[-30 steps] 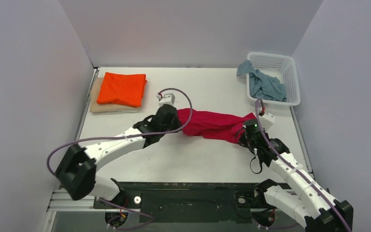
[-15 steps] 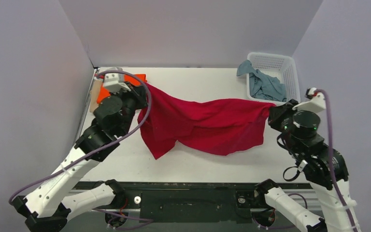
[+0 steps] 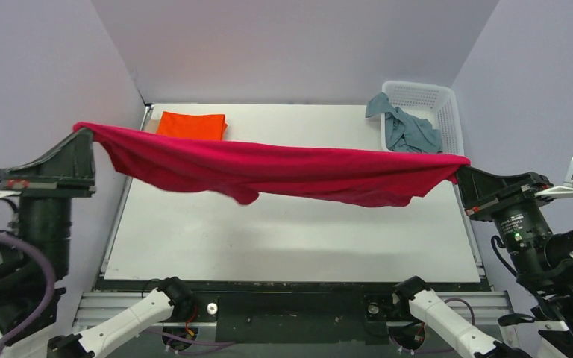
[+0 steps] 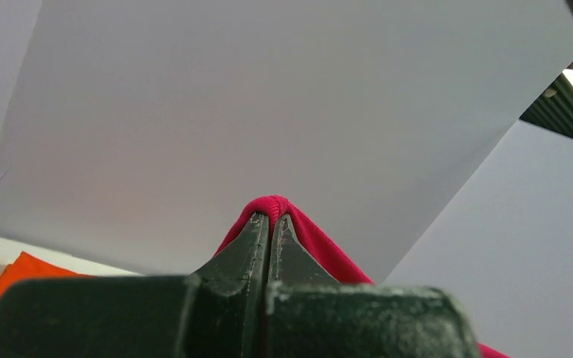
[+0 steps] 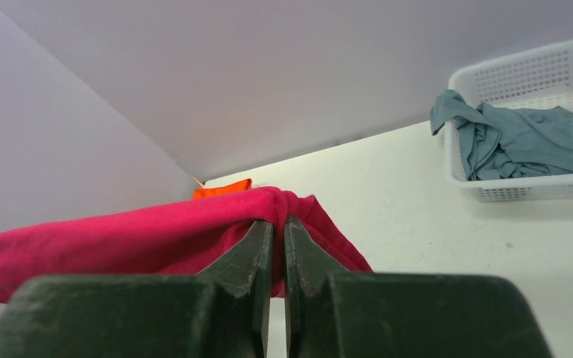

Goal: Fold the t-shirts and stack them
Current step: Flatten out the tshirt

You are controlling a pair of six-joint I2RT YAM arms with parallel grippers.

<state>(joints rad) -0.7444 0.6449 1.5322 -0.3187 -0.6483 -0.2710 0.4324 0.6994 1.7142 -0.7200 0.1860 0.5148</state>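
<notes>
Red tee (image 3: 283,168) stretched btwn L gripper (image 3: 83,132), R gripper (image 3: 459,174).

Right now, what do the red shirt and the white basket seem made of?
The red shirt looks like soft matte knit cloth, probably cotton jersey: it sags and wrinkles where it hangs. The white basket looks like rigid, smooth moulded plastic: its walls are an even lattice of small holes.

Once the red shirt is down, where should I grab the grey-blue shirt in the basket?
Take the grey-blue shirt by the flap draped over the basket's far-left corner, probably coming from above on the table side. That flap hangs clear of the lattice walls, while the rest lies crumpled inside.
</notes>
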